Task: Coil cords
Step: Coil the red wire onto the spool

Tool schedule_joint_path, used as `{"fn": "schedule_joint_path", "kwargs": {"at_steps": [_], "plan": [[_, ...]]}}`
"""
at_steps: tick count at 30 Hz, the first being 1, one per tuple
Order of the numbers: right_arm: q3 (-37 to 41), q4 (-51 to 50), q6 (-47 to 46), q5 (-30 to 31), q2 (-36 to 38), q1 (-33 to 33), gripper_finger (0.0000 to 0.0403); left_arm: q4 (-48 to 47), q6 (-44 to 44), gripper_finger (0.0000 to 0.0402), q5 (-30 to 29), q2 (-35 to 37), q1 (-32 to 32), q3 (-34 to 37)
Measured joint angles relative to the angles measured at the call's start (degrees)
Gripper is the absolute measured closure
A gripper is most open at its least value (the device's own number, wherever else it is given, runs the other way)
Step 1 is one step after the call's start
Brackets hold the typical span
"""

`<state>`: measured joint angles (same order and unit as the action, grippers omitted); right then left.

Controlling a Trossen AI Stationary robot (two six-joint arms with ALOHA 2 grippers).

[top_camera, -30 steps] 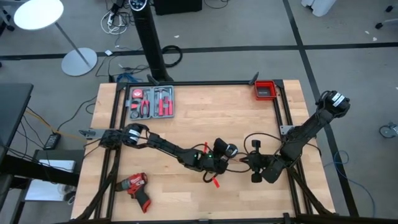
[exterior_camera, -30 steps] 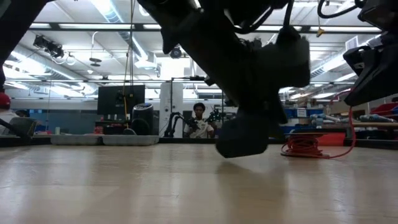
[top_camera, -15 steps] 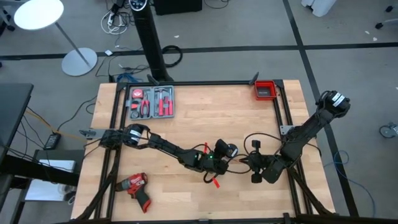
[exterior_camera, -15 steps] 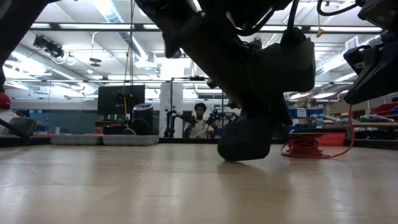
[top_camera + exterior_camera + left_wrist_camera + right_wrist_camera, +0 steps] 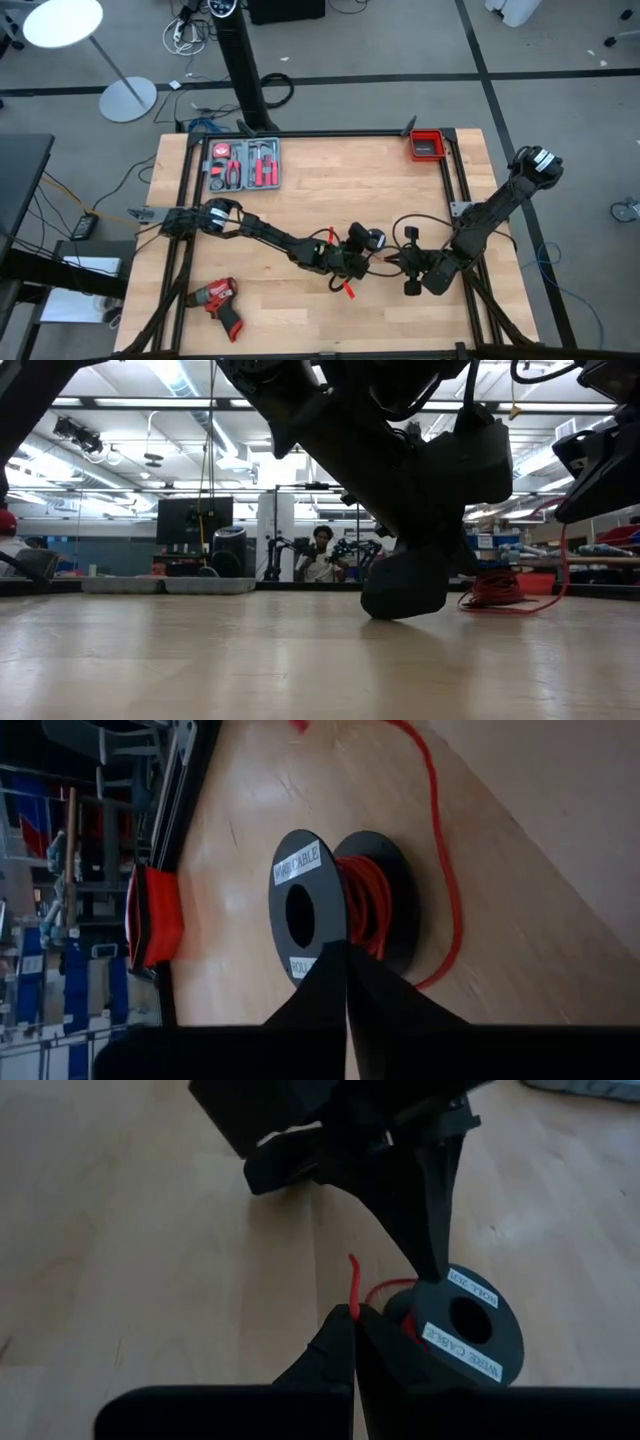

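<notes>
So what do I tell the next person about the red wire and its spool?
Left gripper: shut, tips at the rim of the black plastic spool; grip on it unclear.
Right gripper: shut on the thin bright red wire near its free end, beside the spool.
Done: some red wire is wound on the spool.
Left: a loose length trails over the wooden table; the thicker black cable looks uncoiled.

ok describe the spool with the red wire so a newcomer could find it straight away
On the wooden table, look where the two arms meet, near the front middle. The spool lies there: a black reel wound with bright red wire, with white labels on its face. Nothing else nearby is round with a centre hole.
</notes>
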<state>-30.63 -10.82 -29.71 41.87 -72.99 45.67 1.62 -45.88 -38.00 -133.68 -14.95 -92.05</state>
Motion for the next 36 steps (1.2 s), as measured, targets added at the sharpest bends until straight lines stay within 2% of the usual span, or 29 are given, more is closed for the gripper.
{"fn": "schedule_joint_path", "kwargs": {"at_steps": [4, 12, 17, 20, 27, 31, 36], "plan": [[0.0, 0.6, 0.6, 0.4, 0.0, 0.4, 0.0403, -0.1, 1.6, 0.0400, -1.2, -0.1, 0.1, 0.0], [0.0, 9.8, 7.9, 1.0, 0.3, 0.9, 0.0403, -1.5, 4.3, 0.0401, -2.0, -0.1, 0.1, -0.1], [-0.6, 9.1, 10.2, 8.2, 1.2, 3.3, 0.0403, -3.3, 5.0, 0.0401, -2.3, -0.1, 0.1, -0.6], [-2.4, 3.9, 10.1, 11.8, 2.5, 5.1, 0.0403, -4.2, 6.2, 0.0401, -2.8, -0.1, -0.1, -0.7], [-5.6, -14.5, -1.5, 16.7, 5.7, 8.3, 0.0403, -6.8, 9.5, 0.0401, -3.8, 1.9, -0.7, -0.3], [-6.1, -16.6, -2.9, 17.2, 7.4, 9.5, 0.0403, -8.2, 10.7, 0.0401, -3.7, 3.4, -1.7, -0.3], [-6.1, -17.3, -2.7, 16.6, 9.6, 10.9, 0.0403, -15.5, 15.1, 0.0401, -3.7, 4.9, -2.4, -3.9]]}}
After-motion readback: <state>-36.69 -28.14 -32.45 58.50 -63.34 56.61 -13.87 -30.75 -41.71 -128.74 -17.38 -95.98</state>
